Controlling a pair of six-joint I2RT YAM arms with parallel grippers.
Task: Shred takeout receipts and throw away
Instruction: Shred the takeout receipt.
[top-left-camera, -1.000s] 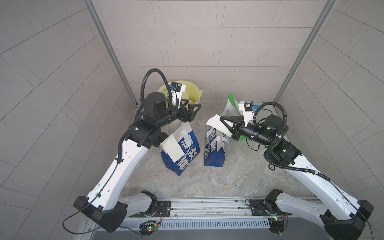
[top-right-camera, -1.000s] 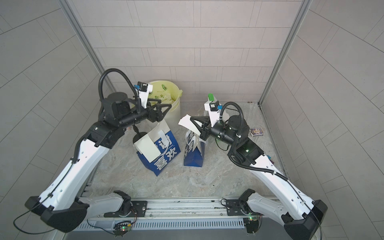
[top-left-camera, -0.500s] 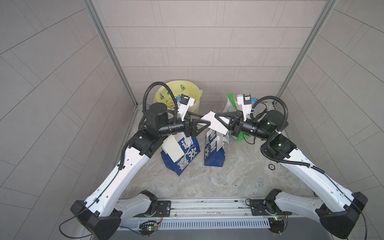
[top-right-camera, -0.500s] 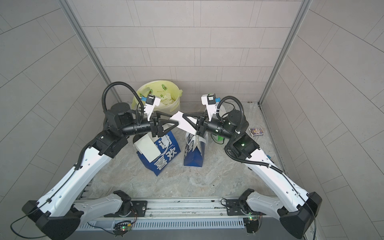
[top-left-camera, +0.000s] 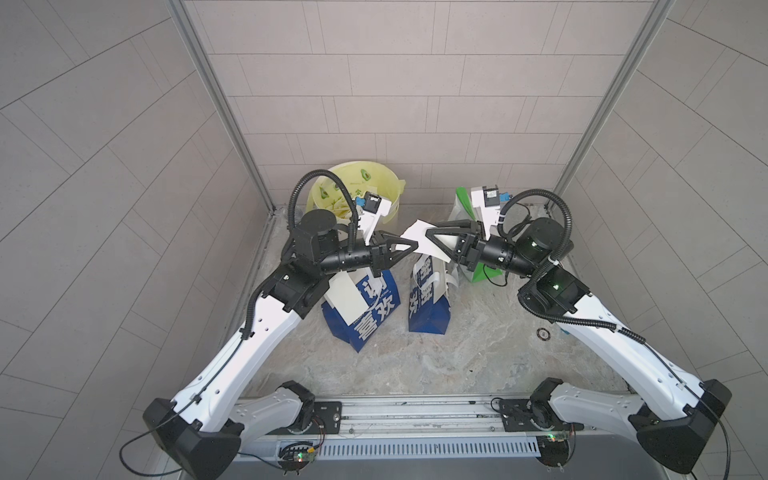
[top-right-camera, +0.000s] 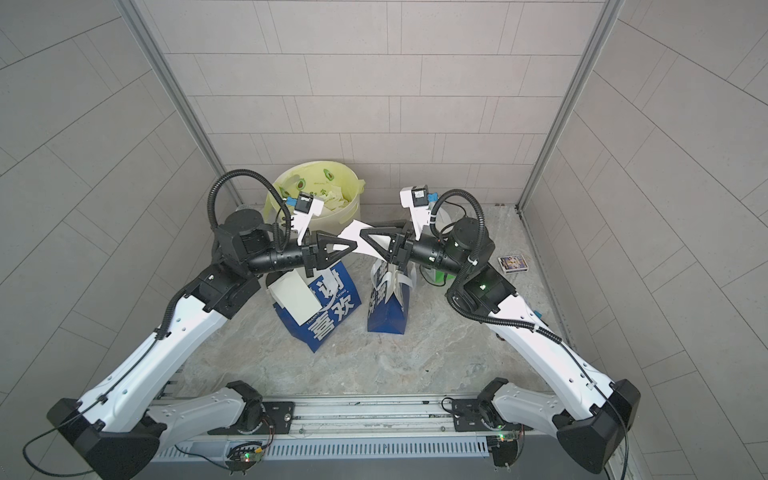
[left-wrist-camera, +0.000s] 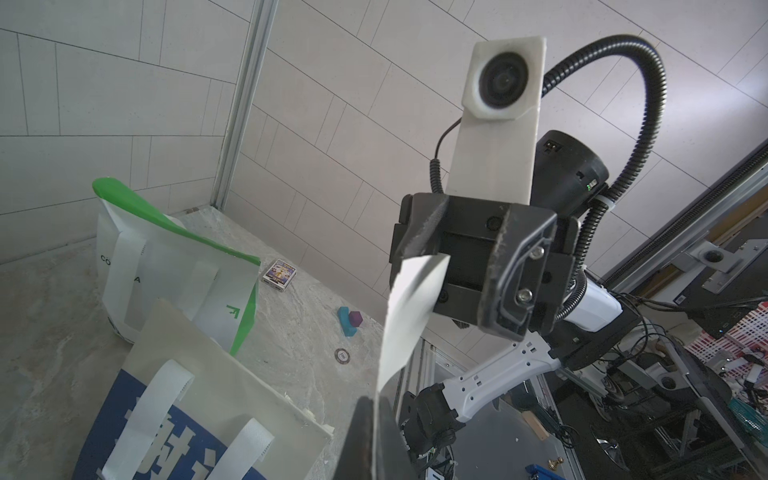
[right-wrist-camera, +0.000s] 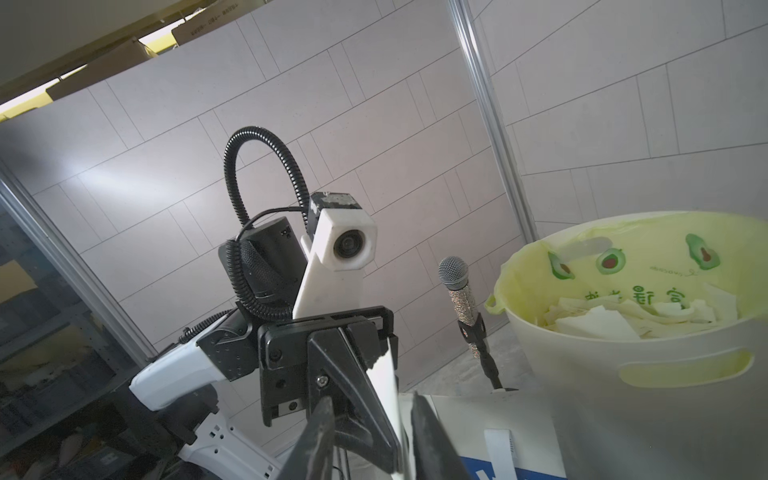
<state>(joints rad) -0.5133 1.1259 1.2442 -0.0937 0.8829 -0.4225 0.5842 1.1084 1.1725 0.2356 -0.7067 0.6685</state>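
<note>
I am looking at two arms that meet nose to nose above the marbled surface (top-left-camera: 478, 357), with a takeout receipt (top-left-camera: 417, 231) hanging in the air between them. The left end effector (top-left-camera: 412, 247) is clamped tight on one end of that thin white paper. In the left wrist view the receipt runs straight out from between its pressed-together fingertips. The right end effector (top-left-camera: 430, 236) faces it, just beside it, with its jaws standing apart. The other end of the receipt reaches in between them and lies against one finger (left-wrist-camera: 415, 232), while the opposite finger stands clear of the paper. The receipt curls a little along its length.

Beneath the two end effectors are two blue bags with white lettering. One bag (top-left-camera: 376, 309) stands at an angle under the left end effector, with another white slip (top-left-camera: 343, 297) on top of it. The other bag (top-left-camera: 428, 309) is below the spot where the end effectors meet. Behind the left end effector sits a pale tub (top-left-camera: 376, 176) with a yellow-green liner, holding a heap of torn white scraps (right-wrist-camera: 602, 320), and a microphone (right-wrist-camera: 457, 286) stands upright just beside it. Behind and below the right end effector is a green-and-white bag (left-wrist-camera: 174, 257). Out past the right end effector's arm, well apart from the bags, a small card box (top-right-camera: 514, 264), a round token (top-left-camera: 543, 333) and some teal-and-purple blocks (left-wrist-camera: 349, 322) lie on the surface.
</note>
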